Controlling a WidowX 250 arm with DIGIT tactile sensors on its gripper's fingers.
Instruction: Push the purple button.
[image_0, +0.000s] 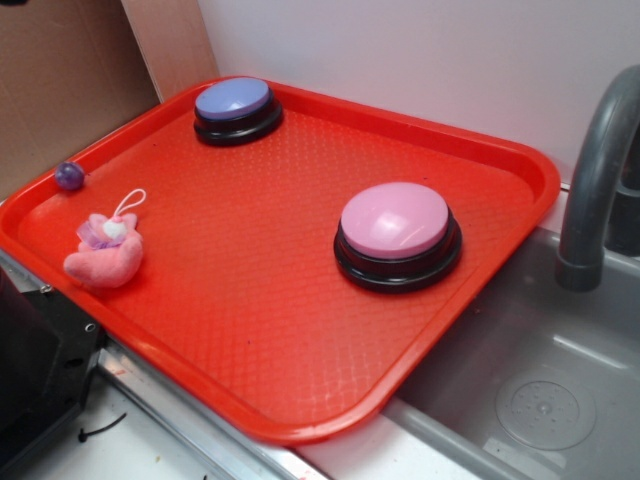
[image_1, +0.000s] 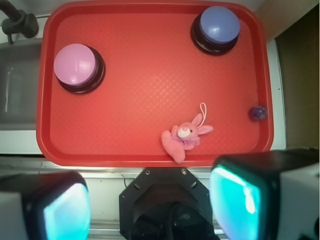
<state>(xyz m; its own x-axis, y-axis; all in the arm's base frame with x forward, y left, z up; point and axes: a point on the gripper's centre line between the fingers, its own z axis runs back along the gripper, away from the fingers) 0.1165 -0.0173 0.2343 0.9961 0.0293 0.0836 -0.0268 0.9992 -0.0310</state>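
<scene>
White wall backing a red textured plastic tray (image_0: 300, 330) that is sitting on a counter, overlapping the edge of a grey sink (image_0: 540, 400) with a grey faucet (image_0: 600, 170) beside it. Round low-domed periwinkle purple button on a black circular base (image_0: 236, 108) is resting in the tray's far corner near the wall in the exterior view; in the wrist view it is sitting at the upper right (image_1: 218, 27). Larger pink domed button on a black base (image_0: 397, 235) is lying well apart from it, nearer the sink side. Small pink plush bunny with a white loop (image_0: 105, 250) is lying near the tray's near edge, and a tiny purple ball (image_0: 69, 176) is sitting against the rim close by. Pincer (image_1: 150, 207) is showing only in the wrist view, fingers (image_1: 245, 200) spread wide, released, holding nothing, hanging off the tray's near edge. Purple button is lying well ahead of the pincer and off to the right, untouched.
</scene>
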